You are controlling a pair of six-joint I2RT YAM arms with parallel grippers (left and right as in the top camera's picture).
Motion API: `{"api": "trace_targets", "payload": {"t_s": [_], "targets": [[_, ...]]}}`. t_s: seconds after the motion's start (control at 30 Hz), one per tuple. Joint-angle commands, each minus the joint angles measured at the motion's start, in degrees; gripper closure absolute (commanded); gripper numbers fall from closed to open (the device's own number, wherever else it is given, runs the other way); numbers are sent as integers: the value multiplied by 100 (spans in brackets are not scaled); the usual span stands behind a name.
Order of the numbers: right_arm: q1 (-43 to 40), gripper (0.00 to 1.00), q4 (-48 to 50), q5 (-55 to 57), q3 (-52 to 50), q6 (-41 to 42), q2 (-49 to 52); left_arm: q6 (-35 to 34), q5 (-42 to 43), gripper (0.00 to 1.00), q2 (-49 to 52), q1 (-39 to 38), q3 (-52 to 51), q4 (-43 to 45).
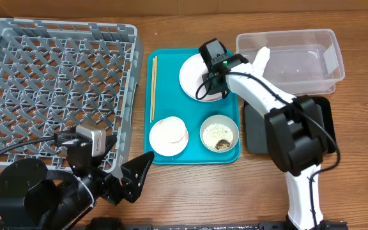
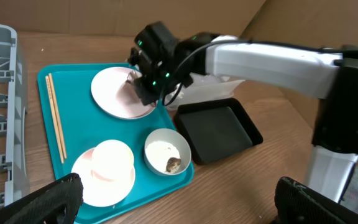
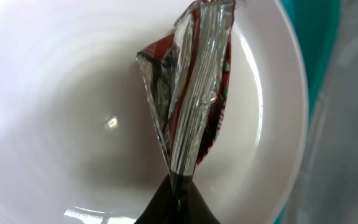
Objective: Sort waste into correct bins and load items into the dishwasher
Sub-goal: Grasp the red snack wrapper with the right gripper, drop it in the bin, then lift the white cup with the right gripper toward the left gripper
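Right arm reaches over the far end of the teal serving tray (image 1: 171, 96). Right gripper (image 3: 176, 202) is pinched tight on one corner of the red shiny snack wrapper (image 3: 191, 93), with the foil lining facing the wrist camera. The wrapper sits over the middle of the large pale-pink plate (image 1: 192, 76). I cannot tell whether its free end touches the plate or hangs just clear.

The plate lies at the tray's far right corner. The thin wooden chopsticks (image 1: 153, 86) lie side by side along the tray's left edge, pointing away from the robot.

On the near half of the tray, the smaller round plate (image 1: 165, 145) is at the left with a small white cup (image 2: 112, 158) on it (looks upturned, not certain). The pale green-white bowl (image 1: 219, 134) is just beside it to the right, holding white rice grains (image 1: 216, 131) and a small brown morsel (image 1: 222, 145) against its near wall.

Left gripper (image 2: 179, 193) is spread wide and holds nothing. It is high over bare wood by the tray's near left corner.

The grey dish rack (image 1: 50, 83) fills the left of the table, with only its lattice floor showing.

The clear plastic tub (image 1: 286, 35) is at the far right, just beyond the tray's corner. The shallow black tray (image 2: 219, 130) lies on the table in front of the tub, touching or nearly touching the teal tray's right edge. From overhead the right arm hides much of it.
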Motion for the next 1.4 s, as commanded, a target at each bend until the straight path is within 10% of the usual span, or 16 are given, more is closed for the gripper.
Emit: {"api": "trace_targets", "payload": {"t_s": [0.0, 0.3, 0.4, 0.7, 1.17, 1.37], "targets": [[-87, 96, -105, -9, 435, 385, -1093, 111, -26, 0, -4, 57, 11, 15], [-1082, 96, -411, -85, 382, 1637, -1620, 111, -26, 0, -4, 57, 11, 15], [-1467, 62, -555, -400, 273, 1681, -1416, 114, -26, 0, -4, 57, 11, 15], [-1915, 48, -997, -1934, 262, 944, -1499, 111, -26, 0, -4, 57, 11, 15], [-63, 36, -2159, -3161, -26, 671, -2175, 109, -24, 0, 0, 57, 11, 63], [826, 36, -1432, -2789, -772, 1038, -2175, -170, -1801, 0, 173, 57, 13, 758]]}}
